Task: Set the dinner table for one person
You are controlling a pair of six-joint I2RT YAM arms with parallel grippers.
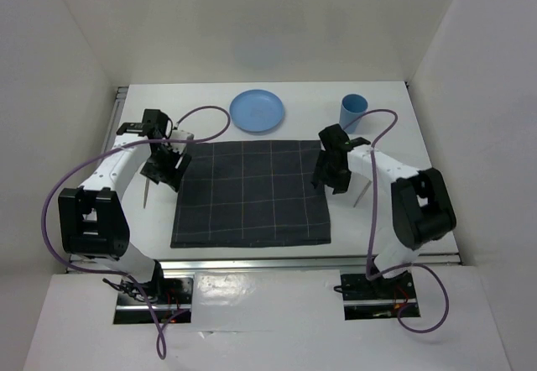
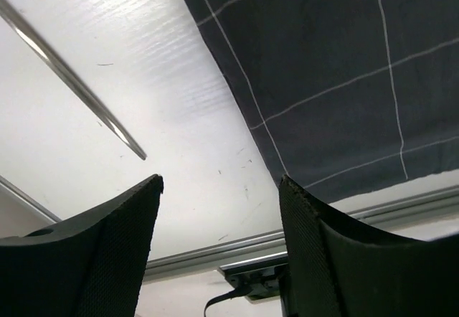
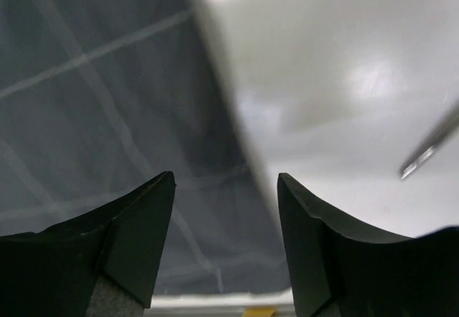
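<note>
The white dinner table (image 1: 252, 258) carries a dark grey checked mat (image 1: 252, 190) at its middle. A blue plate (image 1: 257, 111) lies behind the mat and a blue cup (image 1: 353, 109) stands at the back right. A thin metal utensil (image 1: 147, 191) lies left of the mat and shows in the left wrist view (image 2: 72, 80). Another (image 1: 362, 191) lies right of the mat, its tip in the right wrist view (image 3: 430, 148). My left gripper (image 1: 168, 172) is open and empty over the mat's left edge (image 2: 315, 80). My right gripper (image 1: 329, 176) is open and empty over the mat's right edge (image 3: 107, 116).
White walls close in the table at the left, back and right. A metal rail (image 1: 310, 262) runs along the near edge, with the arm bases in front of it. Purple cables loop from both arms above the table.
</note>
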